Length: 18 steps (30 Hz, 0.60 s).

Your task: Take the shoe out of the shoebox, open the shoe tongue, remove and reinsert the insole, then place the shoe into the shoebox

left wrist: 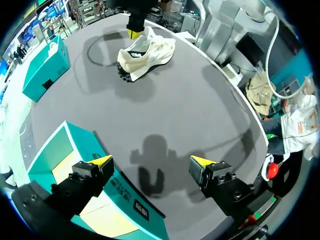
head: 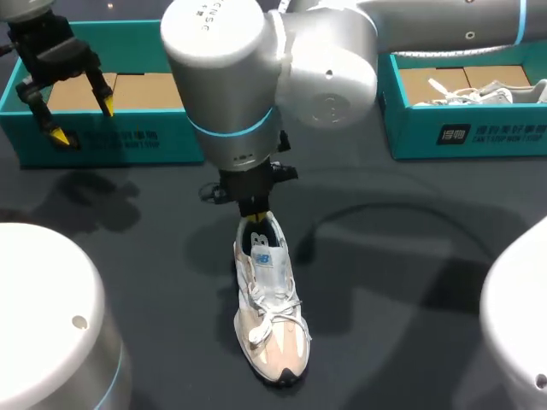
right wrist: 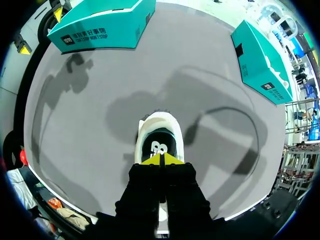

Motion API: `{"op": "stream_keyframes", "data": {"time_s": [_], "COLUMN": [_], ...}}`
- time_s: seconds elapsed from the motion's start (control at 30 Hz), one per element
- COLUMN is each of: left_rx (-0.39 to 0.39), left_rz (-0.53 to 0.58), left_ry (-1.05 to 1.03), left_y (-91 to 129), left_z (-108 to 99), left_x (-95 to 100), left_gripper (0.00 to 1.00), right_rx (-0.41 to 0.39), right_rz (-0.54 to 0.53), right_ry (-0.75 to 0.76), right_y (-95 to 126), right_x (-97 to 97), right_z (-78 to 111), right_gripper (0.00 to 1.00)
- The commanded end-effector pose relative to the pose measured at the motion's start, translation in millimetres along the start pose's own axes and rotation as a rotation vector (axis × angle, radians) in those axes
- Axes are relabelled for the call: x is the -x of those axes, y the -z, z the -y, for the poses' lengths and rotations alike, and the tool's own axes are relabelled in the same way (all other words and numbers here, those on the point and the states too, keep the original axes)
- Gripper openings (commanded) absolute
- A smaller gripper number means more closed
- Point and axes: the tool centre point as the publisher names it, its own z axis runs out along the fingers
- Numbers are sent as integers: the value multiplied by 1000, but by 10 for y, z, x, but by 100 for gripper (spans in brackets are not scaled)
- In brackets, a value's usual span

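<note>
A beige and white shoe point(head: 269, 307) stands upright on the dark table, toe toward the near edge. It also shows as the shoe point(left wrist: 145, 52) and the shoe point(right wrist: 160, 135), whose dark insole with a white logo is visible in the opening. My right gripper point(head: 256, 213) hangs just over that opening, at the heel end. In its own view the right gripper point(right wrist: 160, 159) has its yellow tips pressed together, with nothing seen between them. My left gripper point(head: 83, 121) is open above the front wall of the left teal shoebox point(head: 102, 141); in the left wrist view the left gripper point(left wrist: 151, 161) is empty.
A second teal shoebox point(head: 461, 132) at the back right holds another white shoe point(head: 479, 92). Bare table surrounds the shoe on all sides. The white bases of my arms point(head: 43, 316) fill the near corners.
</note>
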Motion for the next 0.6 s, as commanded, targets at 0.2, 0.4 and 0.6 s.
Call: {"op": "stream_keyframes", "data": {"time_s": [0.2,0.4,0.6], "left_rx": [1,1,1], "left_rz": [-2,-2,-2], "left_ry": [0,0,0], "left_y": [0,0,0], "left_z": [-2,-2,-2], "left_x": [5,5,5], "left_gripper": [100,100,100], "right_rx": [14,45,56], "right_rz": [-7,38,20], "right_ry": [17,4,-21], "right_y": [-110,-449,-643], "right_x": [-12,-76,-87], "right_z": [-14,41,81], "right_gripper": [0,0,0]}}
